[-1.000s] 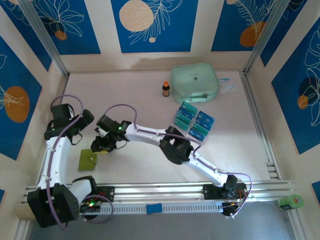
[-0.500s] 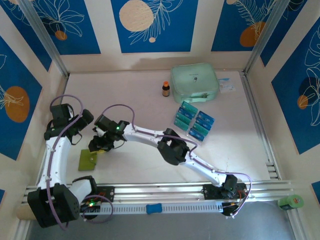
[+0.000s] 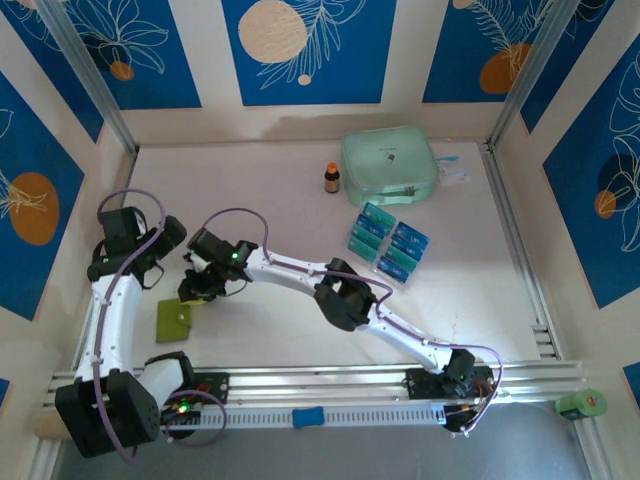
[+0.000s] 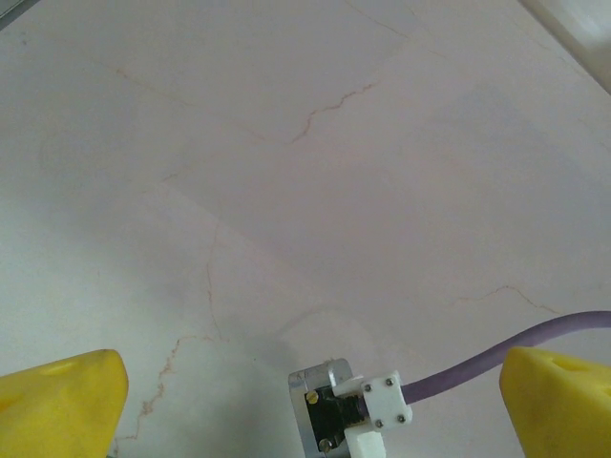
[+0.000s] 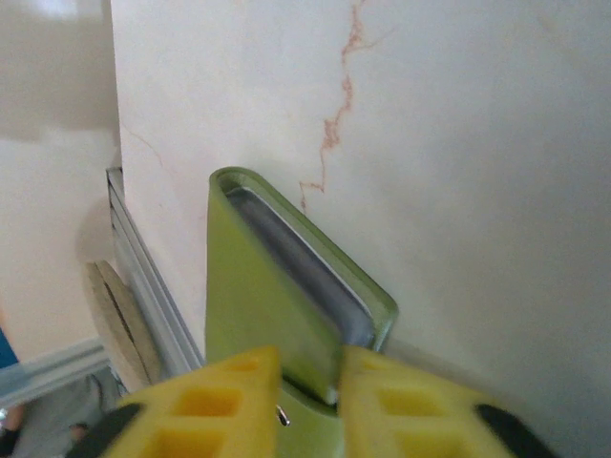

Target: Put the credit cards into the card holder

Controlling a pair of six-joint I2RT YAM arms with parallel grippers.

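Right claw (image 5: 305,405): we see its two yellow fingers (image 5: 205,405) drawn close together, pinching one leaf of the card holder between them.
Card holder (image 5: 258,305): olive-green and held at the right claw's tips. The gripped leaf rises tilted from the fingers, and we can make out a pale, clear-lined inside between the two leaves. From above, it (image 3: 176,320) lies on the table just under and to the near left of that claw (image 3: 197,290).
Left claw (image 4: 305,410): its yellow fingertips (image 4: 57,401) are spread wide, with part of the right arm's camera mount and its purple cable showing between them, over the table. From above, we find it (image 3: 168,238) near the right claw, on its far left side, and apart from the holder.
Table (image 3: 280,330): pale stone pattern with thin brownish veins, directly below both claws.
Credit cards (image 3: 388,243): teal-blue, laid flat in two short rows side by side, well apart from the right claw and off to its right.
Zip case (image 3: 390,165): mint-green, beyond the cards, farther again from both claws.
Bottle (image 3: 332,178): small, brown with an orange cap, upright just left of the zip case.
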